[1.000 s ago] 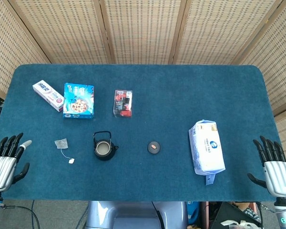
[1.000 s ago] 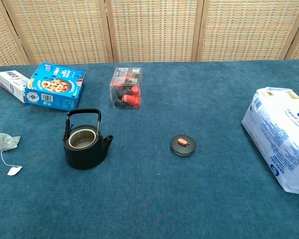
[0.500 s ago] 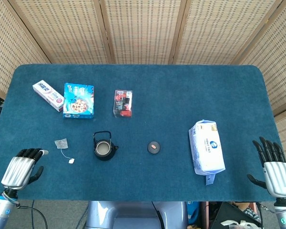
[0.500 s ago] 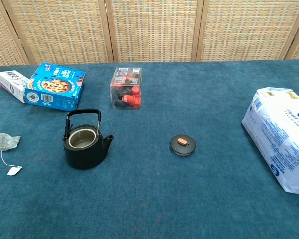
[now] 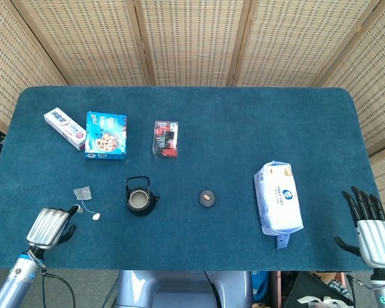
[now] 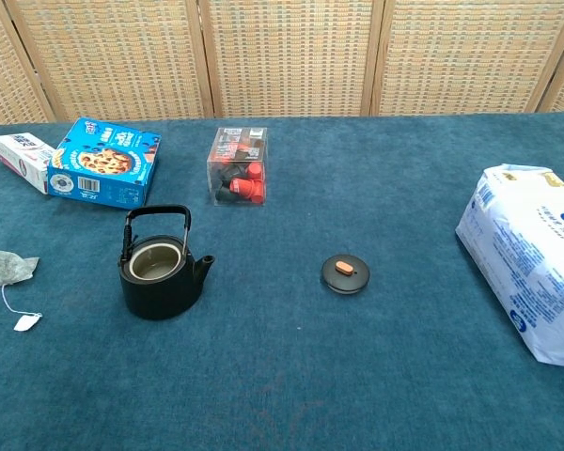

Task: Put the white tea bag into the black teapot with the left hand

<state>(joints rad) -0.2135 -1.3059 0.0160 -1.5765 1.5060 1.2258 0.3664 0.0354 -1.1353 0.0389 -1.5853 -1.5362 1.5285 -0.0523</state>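
Observation:
The white tea bag (image 5: 83, 192) (image 6: 9, 267) lies flat on the blue cloth, left of the black teapot (image 5: 140, 199) (image 6: 160, 274). Its string runs to a small tag (image 5: 96, 217) (image 6: 25, 322). The teapot stands upright and lidless, handle raised. Its lid (image 5: 207, 197) (image 6: 345, 272) lies to its right. My left hand (image 5: 50, 226) hovers near the table's front edge, just below and left of the tea bag, back upward, holding nothing. My right hand (image 5: 371, 232) stays at the front right corner with fingers spread and empty. Neither hand shows in the chest view.
A blue cookie box (image 5: 106, 135) and a white tube box (image 5: 65, 128) lie at the back left. A clear box of red items (image 5: 165, 139) sits behind the teapot. A white packet (image 5: 278, 197) lies on the right.
My left hand has moved right and inward from the table's left edge toward the tea bag, and it has sunk. The right hand has sunk slightly. No object has moved.

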